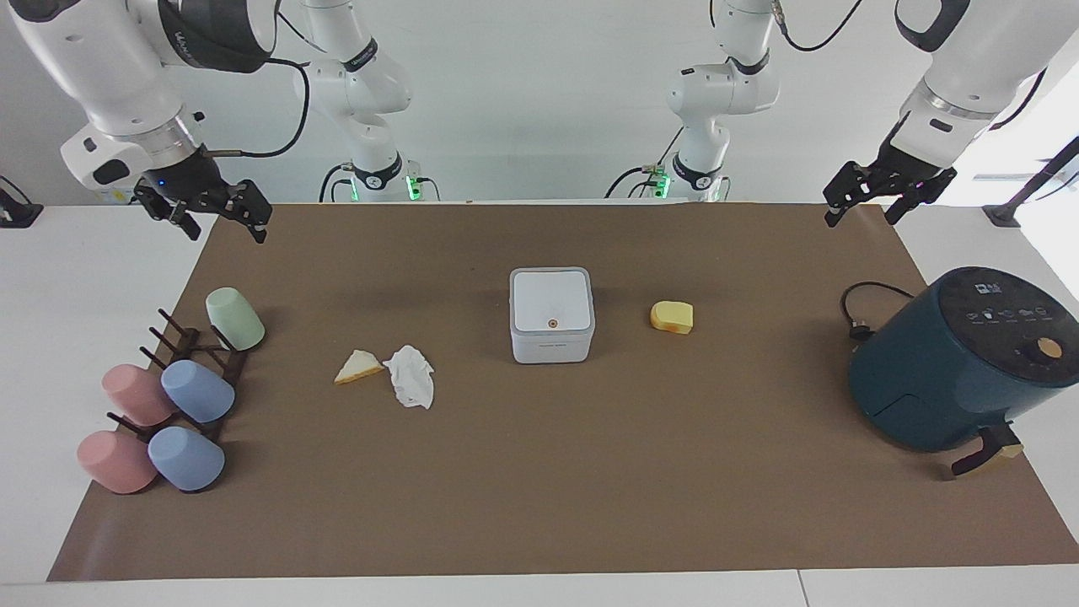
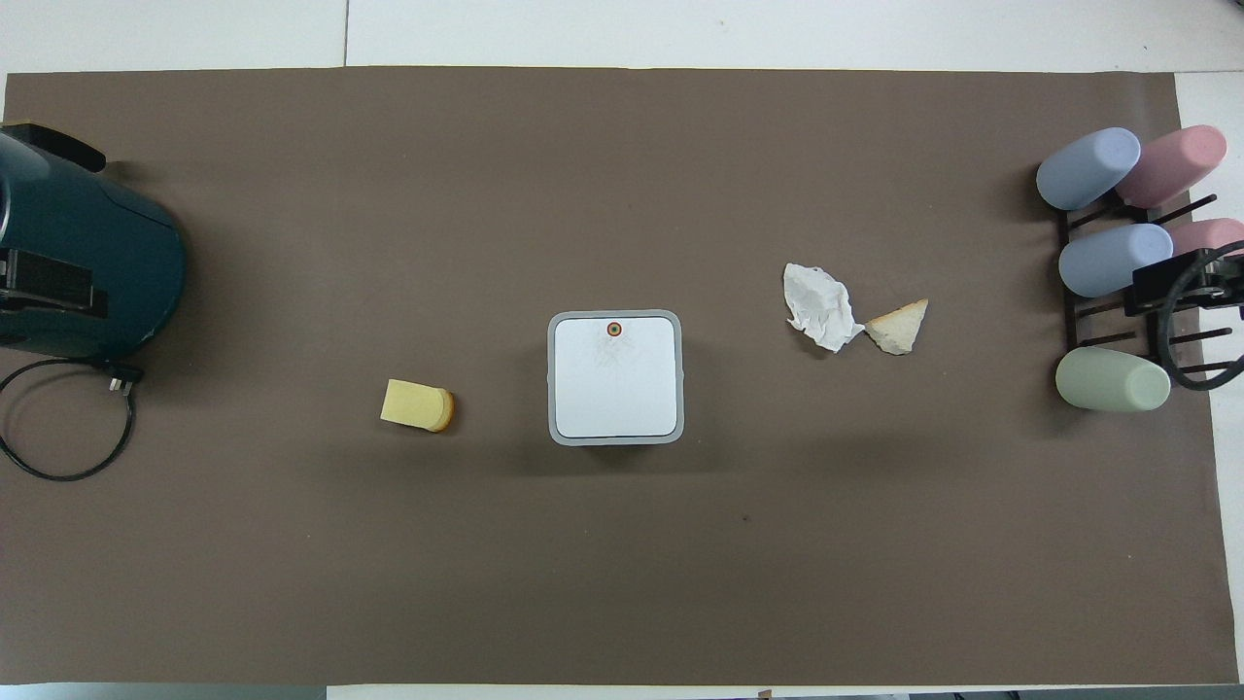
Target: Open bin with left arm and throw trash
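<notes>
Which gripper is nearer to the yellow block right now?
Left. The left gripper hangs over the mat's edge at the yellow block's end of the table; the right gripper is at the cup-rack end.

Almost nothing here can be read. The dark teal air fryer, at the counter's 3 o'clock edge in the facing view, carries a row of small white icons on its black top panel, with a white mark at about 12 o'clock above them, but none is clear enough to make out as a word or number. The bin has a faint grey line of print on its front wall at 6 o'clock below the lid; its letters cannot be told. A dark band on the right arm bears pale lettering that stays illegible.
</notes>
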Controlling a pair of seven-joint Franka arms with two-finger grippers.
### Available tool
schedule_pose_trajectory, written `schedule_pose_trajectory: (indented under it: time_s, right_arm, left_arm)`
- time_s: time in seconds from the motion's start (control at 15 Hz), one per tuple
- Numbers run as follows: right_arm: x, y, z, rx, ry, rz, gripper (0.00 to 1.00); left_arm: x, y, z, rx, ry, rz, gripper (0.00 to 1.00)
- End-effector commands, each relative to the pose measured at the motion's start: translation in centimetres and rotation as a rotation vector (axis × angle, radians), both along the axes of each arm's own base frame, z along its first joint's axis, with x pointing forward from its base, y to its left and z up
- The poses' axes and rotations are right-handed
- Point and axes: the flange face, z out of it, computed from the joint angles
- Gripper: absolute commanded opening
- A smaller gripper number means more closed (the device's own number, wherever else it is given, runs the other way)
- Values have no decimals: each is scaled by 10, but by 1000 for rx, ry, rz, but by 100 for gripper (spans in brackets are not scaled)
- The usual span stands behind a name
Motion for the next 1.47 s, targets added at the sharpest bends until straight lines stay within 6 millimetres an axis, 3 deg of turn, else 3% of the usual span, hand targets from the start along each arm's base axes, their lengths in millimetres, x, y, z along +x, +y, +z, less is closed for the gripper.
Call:
schedule_pose_trajectory:
  time_s: [0.0,0.2,0.6,0.67,0.73,0.8,0.87,1.0,1.13,1.27,1.4]
  right_arm:
    - [0,2,2,-6,7,27,100]
    - [0,2,2,-6,8,29,100]
    - [2,5,3,-3,1,22,100]
    - [3,6,4,-3,-3,24,100]
    - [4,7,3,2,-2,33,100]
    - [5,20,3,14,-4,63,100]
    - [9,37,5,16,-32,82,100]
    - [16,64,1,16,-69,114,100]
    - [31,84,-17,20,-81,122,100]
    - [43,106,-42,29,-88,134,100]
    - [54,126,-80,41,-107,137,100]
  left_arm:
    - [-9,0,0,22,6,-8,100]
    - [-9,4,-2,20,8,10,100]
    - [-22,-10,14,21,-25,-10,100]
    - [-21,-26,11,21,-39,-41,98]
    - [-19,-41,11,18,-67,-67,74]
    - [-18,-55,7,15,-85,-82,43]
    - [-19,-78,4,11,-107,-114,4]
    - [-20,-119,-7,-1,-153,-188,0]
    - [-22,-164,-20,-16,-195,-266,0]
    - [-27,-219,-45,-47,-279,-363,0]
    - [-29,-250,-72,-69,-320,-405,0]
